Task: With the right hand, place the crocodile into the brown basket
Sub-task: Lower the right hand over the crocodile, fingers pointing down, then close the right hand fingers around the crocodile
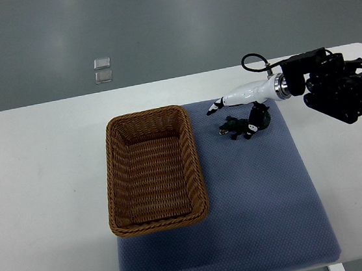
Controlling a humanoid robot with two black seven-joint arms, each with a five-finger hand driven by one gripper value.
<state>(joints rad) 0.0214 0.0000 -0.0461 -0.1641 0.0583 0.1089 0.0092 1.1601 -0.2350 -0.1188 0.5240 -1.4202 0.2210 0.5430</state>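
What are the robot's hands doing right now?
Right hand: open, poised at the crocodile, not gripping it.
Left hand: not in view.

The crocodile lies on the mat, right of the basket.

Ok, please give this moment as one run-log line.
right hand: open, at crocodile | crocodile: on blue mat | brown basket: empty | left: not in view

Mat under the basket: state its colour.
The mat is plain blue-grey, clearest in the top view.
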